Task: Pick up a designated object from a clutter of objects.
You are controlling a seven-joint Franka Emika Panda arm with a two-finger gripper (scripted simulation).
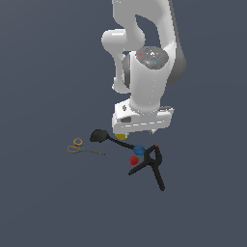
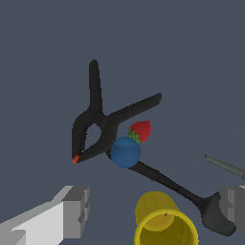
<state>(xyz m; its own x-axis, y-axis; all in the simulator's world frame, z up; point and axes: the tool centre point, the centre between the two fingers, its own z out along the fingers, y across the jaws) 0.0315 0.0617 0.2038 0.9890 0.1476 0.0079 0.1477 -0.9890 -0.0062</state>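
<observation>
Ball (image 2: 125,152) lies apart from the gripper (image 2: 155,210), free on the floor and not between the fingers (image 2: 75,211). In the wrist view both fingers stand wide apart, with the cup (image 2: 162,221) showing between them, and they hold nothing. In the exterior view the ball (image 1: 139,150) sits just under the hand and a little to that view's right of the cup (image 1: 120,136).

The ball is small, smooth and plain blue, smaller than the cup. It sits on the spatula (image 2: 177,189) handle and touches the clamp (image 2: 98,122). The strawberry (image 2: 141,130) is just beside it and looks to touch it. The scissors (image 1: 83,147) lie well apart, toward the exterior view's left.
</observation>
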